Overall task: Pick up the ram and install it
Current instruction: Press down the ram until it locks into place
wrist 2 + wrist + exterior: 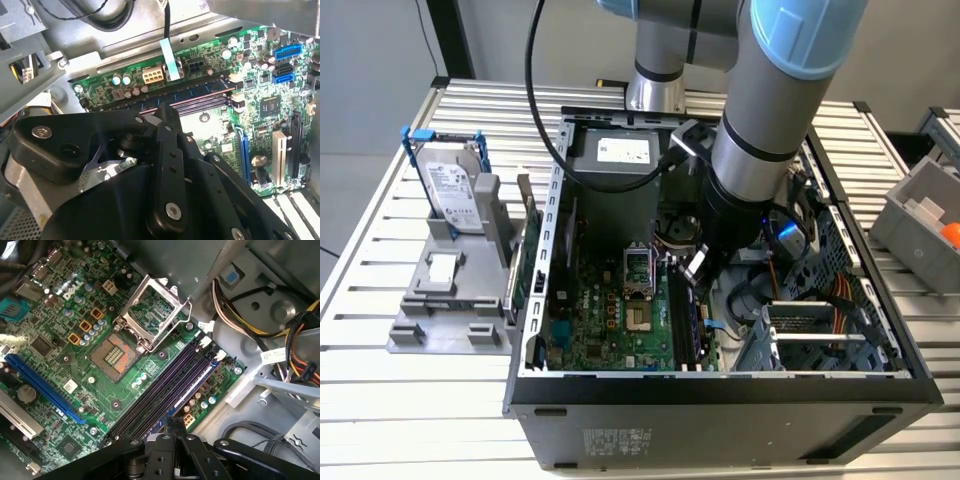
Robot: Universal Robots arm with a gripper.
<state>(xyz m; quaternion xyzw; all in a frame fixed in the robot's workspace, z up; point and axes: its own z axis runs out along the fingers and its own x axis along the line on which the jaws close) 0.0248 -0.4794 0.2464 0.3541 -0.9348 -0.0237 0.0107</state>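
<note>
Jaws pressed together with nothing pinched between them, low inside the open computer case point(720, 390), just above the long black slots point(165, 385). Probably shut like that to push down on a stick, not to carry one. Ram point(185, 92) on its edge along the slot nearest the case's metal wall, seemingly down in it; hard to tell if clicked all the way in. Thin, long, flat, dark blue-green. Around it, the big green board point(55, 365) with a square silver socket point(152, 310). Well apart, outside the case on the exterior view's left, a silver hard drive point(453, 185) standing in a grey holder point(445, 290) on the desk point(380, 400).
</note>
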